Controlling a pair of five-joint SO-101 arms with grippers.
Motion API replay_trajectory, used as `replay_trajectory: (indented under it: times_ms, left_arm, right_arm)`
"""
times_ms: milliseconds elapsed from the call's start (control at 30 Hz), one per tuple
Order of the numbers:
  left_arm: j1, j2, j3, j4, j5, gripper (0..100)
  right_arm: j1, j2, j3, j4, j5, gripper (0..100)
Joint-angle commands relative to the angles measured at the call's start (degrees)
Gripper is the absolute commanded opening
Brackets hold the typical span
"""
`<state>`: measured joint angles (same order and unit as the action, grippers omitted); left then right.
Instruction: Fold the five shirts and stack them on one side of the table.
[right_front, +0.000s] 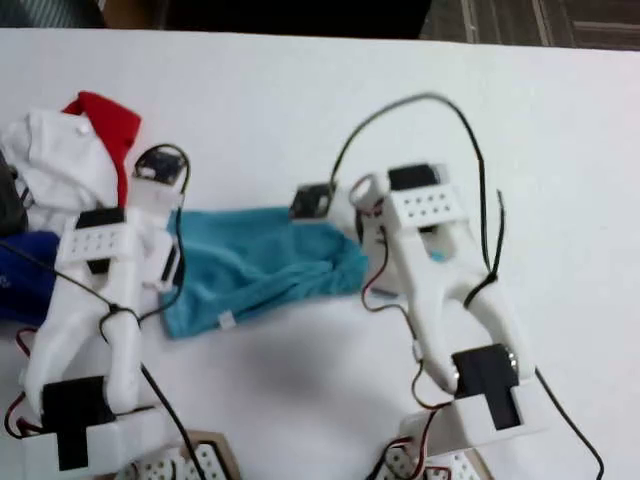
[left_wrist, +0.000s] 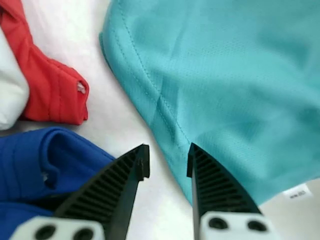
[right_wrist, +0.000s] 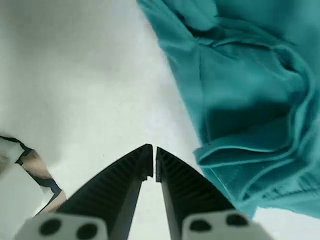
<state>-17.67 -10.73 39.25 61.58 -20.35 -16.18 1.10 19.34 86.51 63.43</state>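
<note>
The teal shirt (right_front: 255, 265) lies crumpled on the bench (right_front: 300, 100) between the two arms. You have the left gripper (left_wrist: 168, 156) at its hem, fingers apart and empty; the right gripper (right_wrist: 154, 152) is over bare bench beside the shirt's bunched edge, fingers together on nothing. The red shirt (right_front: 112, 122), white shirt (right_front: 58, 160) and blue shirt (right_front: 22, 278) are heaped beside the left arm.

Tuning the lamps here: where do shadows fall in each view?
High view: a soft shadow lies on the table along the near edge of the teal shirt. Left wrist view: dark shadow under a fold of the blue shirt by the left gripper. Right wrist view: the teal shirt's creases are deeply shaded.
</note>
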Motion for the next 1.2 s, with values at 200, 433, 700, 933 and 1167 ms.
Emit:
replay_trajectory:
  times_ms: [200, 433, 700, 933, 1167]
  left_arm:
    - [-0.09, -2.11, 1.98, -0.7, -0.79, 15]
    - [-0.09, -2.11, 2.24, -0.7, -0.79, 15]
    - [0.0, -2.11, 2.24, -0.53, -0.79, 15]
    - [0.0, -2.11, 2.33, -0.53, -0.79, 15]
    - [0.0, -2.11, 2.33, -0.35, -0.79, 15]
  right_arm:
    - [6.11, -3.03, 5.8, -13.05, 0.44, 2.1]
    - [12.53, -2.95, 5.1, -19.91, 3.78, 2.0]
    - [16.31, -2.95, -2.2, -26.68, 3.78, 2.0]
    - [17.27, 2.95, -4.92, -33.8, 3.52, 2.0]
    - [20.79, 5.67, -11.87, -30.64, -3.16, 2.0]
